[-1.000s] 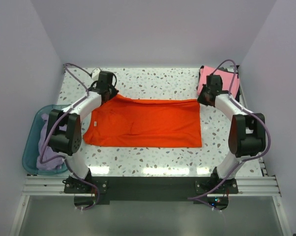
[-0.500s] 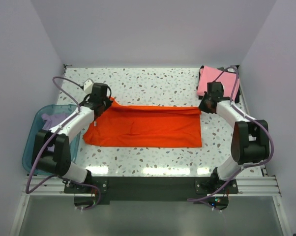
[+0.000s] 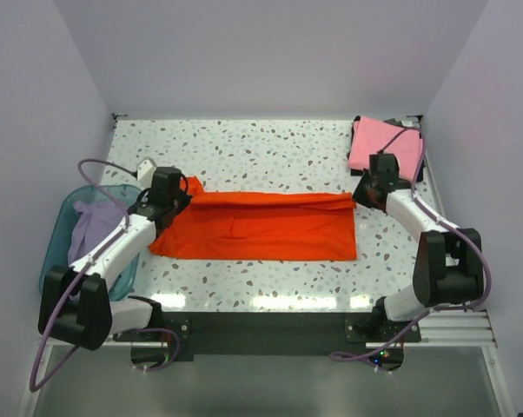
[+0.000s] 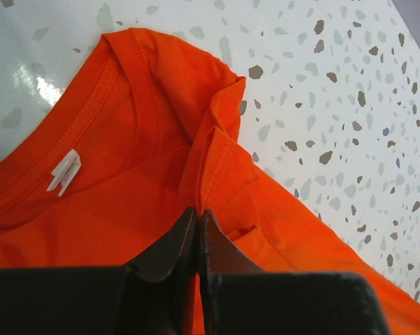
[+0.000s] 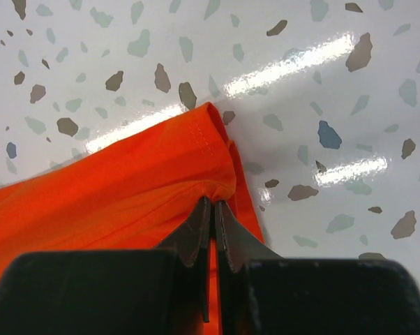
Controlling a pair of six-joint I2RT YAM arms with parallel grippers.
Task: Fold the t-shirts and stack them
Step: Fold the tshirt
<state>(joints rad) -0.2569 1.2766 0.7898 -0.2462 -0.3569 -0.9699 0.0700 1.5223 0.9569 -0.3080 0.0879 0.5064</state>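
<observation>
Orange-red t-shirt (image 3: 261,228) mid-fold, left gripper (image 4: 197,213) and right gripper (image 5: 212,204) clamped on its far corners (pink t-shirt (image 3: 379,143) looks folded, lavender t-shirt (image 3: 92,228) pending).

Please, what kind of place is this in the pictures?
Probably a robot test booth: plain pale walls close in a speckled table, the left arm and the right arm are mounted on a metal rail, and an orange-red t-shirt lies there.

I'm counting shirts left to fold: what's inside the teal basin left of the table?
A crumpled pale lavender shirt lies in the teal basin. The left arm crosses above part of it, so anything beneath the cloth or arm cannot be seen.
</observation>
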